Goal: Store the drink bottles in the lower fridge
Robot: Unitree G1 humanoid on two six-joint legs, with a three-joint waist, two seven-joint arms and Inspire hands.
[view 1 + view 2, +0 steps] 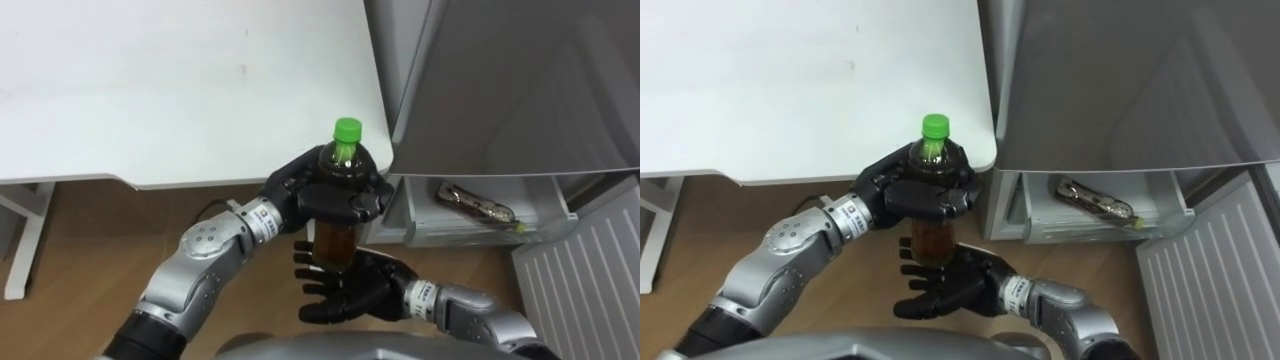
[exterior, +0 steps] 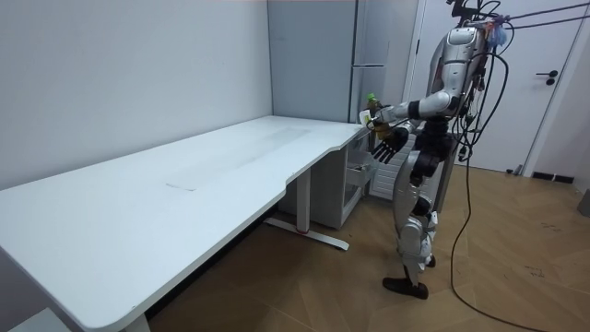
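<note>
A bottle of brown drink with a green cap (image 1: pixel 347 131) stands upright in front of me, between the table's edge and the fridge. My left hand (image 1: pixel 335 200) is shut round its upper half, fingers wrapped over the shoulder. My right hand (image 1: pixel 350 290) lies open right under the bottle's base, fingers spread; I cannot tell whether it touches the base. In the room view I stand at the table's far corner beside the fridge (image 2: pixel 369 55), holding the bottle (image 2: pixel 371 100) out in front of me.
The white table (image 1: pixel 150 80) lies to my left. The grey fridge (image 1: pixel 520 90) stands to the right, its lower door (image 1: pixel 590 270) swung open. A clear drawer (image 1: pixel 470 232) in the lower part holds another bottle (image 1: pixel 478 203) lying on its side.
</note>
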